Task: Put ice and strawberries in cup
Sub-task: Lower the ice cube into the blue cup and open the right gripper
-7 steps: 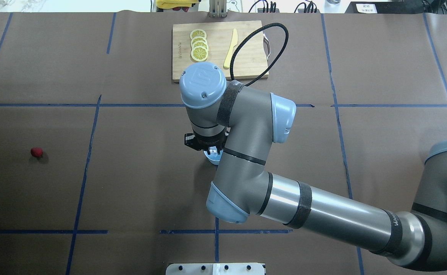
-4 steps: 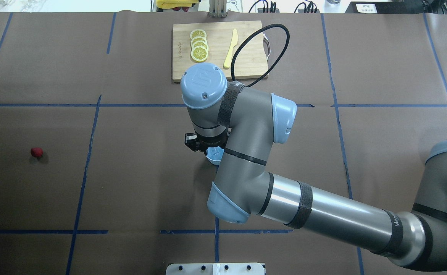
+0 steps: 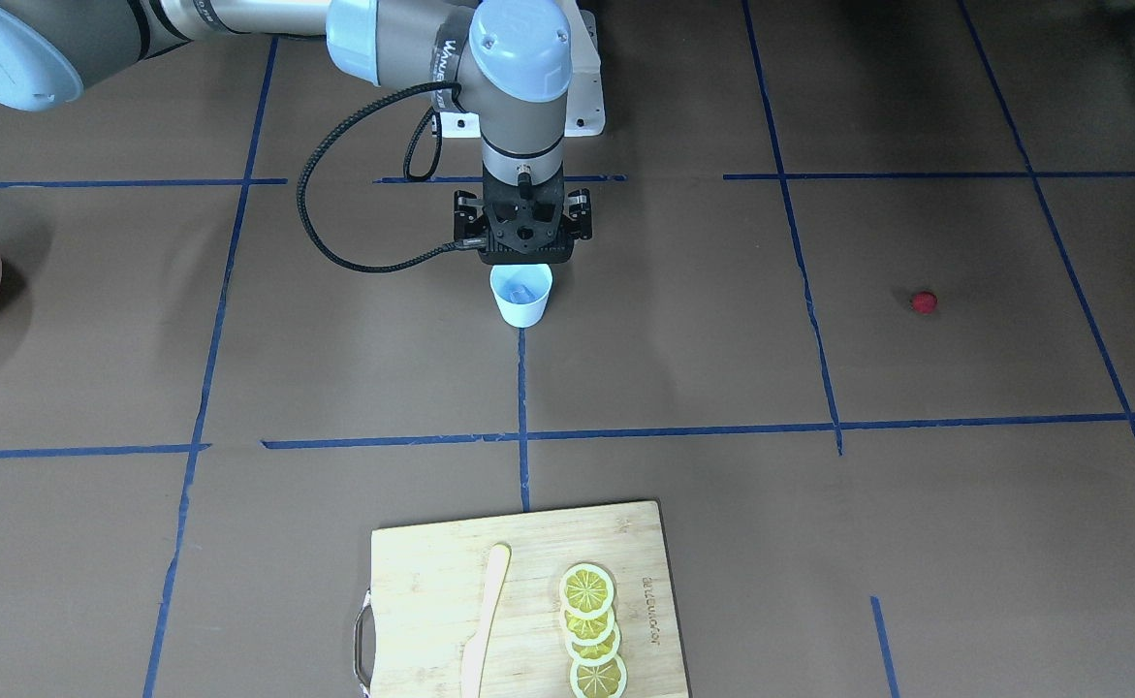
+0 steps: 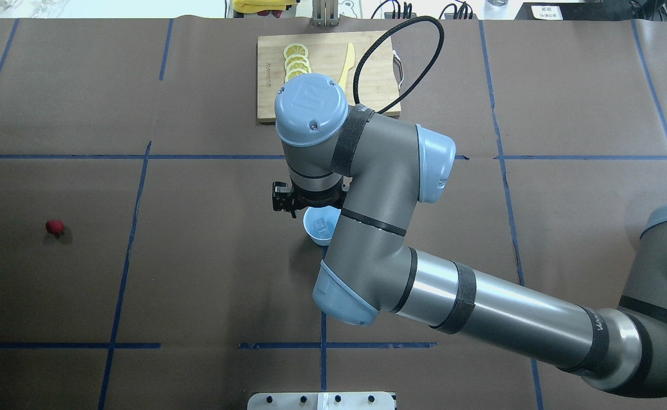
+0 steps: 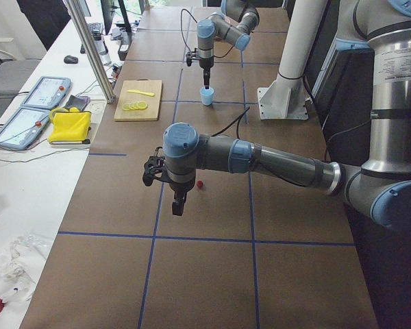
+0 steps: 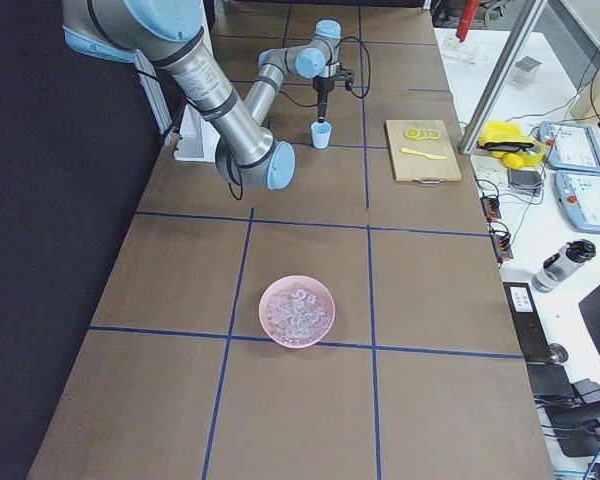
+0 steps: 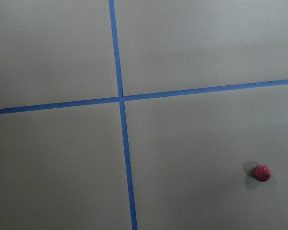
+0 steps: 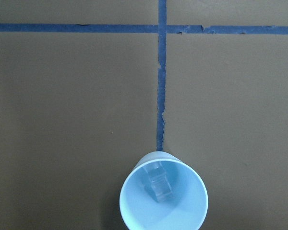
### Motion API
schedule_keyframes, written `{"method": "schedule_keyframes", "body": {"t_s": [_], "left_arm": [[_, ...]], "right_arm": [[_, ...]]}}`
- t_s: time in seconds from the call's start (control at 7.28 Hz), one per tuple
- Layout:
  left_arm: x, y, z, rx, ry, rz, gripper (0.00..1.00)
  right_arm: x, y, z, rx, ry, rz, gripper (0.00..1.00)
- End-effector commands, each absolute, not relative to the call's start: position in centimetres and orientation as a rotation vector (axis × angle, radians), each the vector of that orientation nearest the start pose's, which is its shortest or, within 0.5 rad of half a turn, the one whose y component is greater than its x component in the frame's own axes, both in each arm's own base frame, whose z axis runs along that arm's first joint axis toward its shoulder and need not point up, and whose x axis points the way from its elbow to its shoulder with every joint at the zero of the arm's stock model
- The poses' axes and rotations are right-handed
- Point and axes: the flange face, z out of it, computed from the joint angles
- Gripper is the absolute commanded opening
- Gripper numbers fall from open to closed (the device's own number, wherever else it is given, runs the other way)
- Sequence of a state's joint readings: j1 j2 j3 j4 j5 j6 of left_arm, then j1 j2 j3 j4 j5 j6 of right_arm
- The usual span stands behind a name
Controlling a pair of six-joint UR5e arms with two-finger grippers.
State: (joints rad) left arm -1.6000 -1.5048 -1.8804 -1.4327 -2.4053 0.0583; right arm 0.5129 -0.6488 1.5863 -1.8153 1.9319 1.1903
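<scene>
Two ice cubes sit in the cup (image 8: 188, 203) under the right hand (image 3: 525, 250), openness unclear; strawberry (image 4: 54, 226) well apart.

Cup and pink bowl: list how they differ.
The cup is pale blue, narrow and tapered; the pink bowl is wide and shallow. The cup holds two visible ice cubes; the pink bowl is heaped with ice cubes. Both stand upright on the table.

cup (image 3: 520, 310): pale blue, upright | ice cubes (image 8: 159, 182): clear, inside cup | strawberry (image 4: 54, 227): red, well apart from cup
</scene>
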Motion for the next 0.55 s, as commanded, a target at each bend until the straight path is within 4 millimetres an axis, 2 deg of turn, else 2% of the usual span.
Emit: {"method": "schedule_keyframes", "body": {"t_s": [0.0,0.14,0.27,0.41], "left_arm": [[-7.3,-45.7,54.6,0.14,0.828,0.073,1.0],[-7.3,-45.7,54.5,0.141,0.828,0.073,1.0],[-7.3,-45.7,54.4,0.143,0.828,0.073,1.0],[-7.3,-45.7,54.2,0.15,0.828,0.076,1.0]], "right_arm": [[-55.9,-43.2,10.1,-0.011,-0.787,0.03,1.0],[-53.0,-44.5,10.3,-0.005,-0.792,0.06,1.0],[-48.0,-43.8,12.1,0.024,-0.8,0.057,1.0],[-41.2,-43.2,15.3,0.089,-0.819,0.025,1.0]]}}
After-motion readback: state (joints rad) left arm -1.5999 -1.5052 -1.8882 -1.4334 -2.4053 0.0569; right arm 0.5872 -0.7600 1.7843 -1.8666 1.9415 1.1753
